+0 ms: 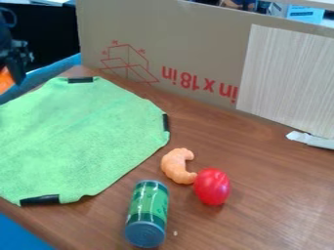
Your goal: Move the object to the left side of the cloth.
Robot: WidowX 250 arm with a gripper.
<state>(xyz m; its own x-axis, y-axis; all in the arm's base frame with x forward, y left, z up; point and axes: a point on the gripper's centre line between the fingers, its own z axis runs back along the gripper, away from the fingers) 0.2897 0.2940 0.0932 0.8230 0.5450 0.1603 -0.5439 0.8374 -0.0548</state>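
Note:
At the upper left edge is my black gripper [15,61], partly cut off by the view's border, off the far left side of the green cloth [85,132]. An orange thing [5,79] shows right beside it at the edge; whether it is held cannot be made out. The cloth lies spread on the left of the wooden table, with black strips on its edges. To the right of the cloth are a curved orange shrimp-like piece [174,166], a red oval object [212,186] close against it, and a green can [148,212] lower down.
A tall cardboard panel [163,29] stands along the table's back. Attached to it on the right is a pale wood-grain board [287,78]; a whitish strip [312,139] lies at its foot. Blue surfaces [23,234] border the table on the left.

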